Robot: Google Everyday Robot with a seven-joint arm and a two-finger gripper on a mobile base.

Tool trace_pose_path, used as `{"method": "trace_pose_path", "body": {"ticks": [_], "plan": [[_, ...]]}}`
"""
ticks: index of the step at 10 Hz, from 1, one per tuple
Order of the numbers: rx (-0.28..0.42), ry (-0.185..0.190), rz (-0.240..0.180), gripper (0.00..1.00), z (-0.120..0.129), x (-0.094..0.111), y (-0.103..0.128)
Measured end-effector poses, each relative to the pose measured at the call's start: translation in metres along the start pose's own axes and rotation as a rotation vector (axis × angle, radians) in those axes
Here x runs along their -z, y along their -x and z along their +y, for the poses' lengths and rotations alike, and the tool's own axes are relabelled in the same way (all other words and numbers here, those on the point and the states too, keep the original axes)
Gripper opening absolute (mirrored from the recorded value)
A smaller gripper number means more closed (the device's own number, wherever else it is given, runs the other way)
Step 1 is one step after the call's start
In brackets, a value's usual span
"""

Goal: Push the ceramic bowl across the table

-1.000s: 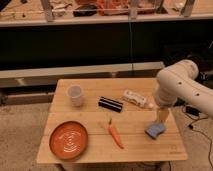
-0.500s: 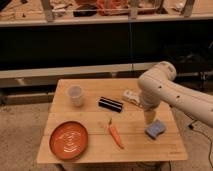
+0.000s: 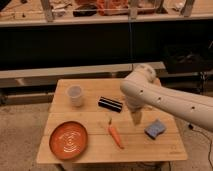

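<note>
Gripper (image 3: 136, 118) | jaws spread, nothing held; hangs over table (image 3: 150, 150), right of ceramic bowl (image 3: 68, 140) and farther back; carrot (image 3: 115, 135) lies between

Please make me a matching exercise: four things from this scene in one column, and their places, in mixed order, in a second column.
Things:
1. ceramic bowl
2. cup
3. sponge
4. gripper

Places, as seen in the picture:
A. far left part of the table
B. over the table's middle, just right of the carrot
C. near left corner
D. near right part

Pairs: 1-C, 2-A, 3-D, 4-B
</note>
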Motion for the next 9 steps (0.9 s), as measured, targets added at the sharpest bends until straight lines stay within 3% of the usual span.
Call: {"method": "trace_pose_path", "body": {"ticks": [1,4,7,9], "plan": [[0.039,-0.005,-0.001,0.8,-0.005,-0.008,0.021],[0.083,-0.01,-0.006,0.8,-0.008,-0.023,0.044],[0.165,-0.014,-0.019,0.8,-0.01,-0.035,0.098],[0.207,-0.015,-0.023,0.8,-0.005,-0.041,0.116]]}}
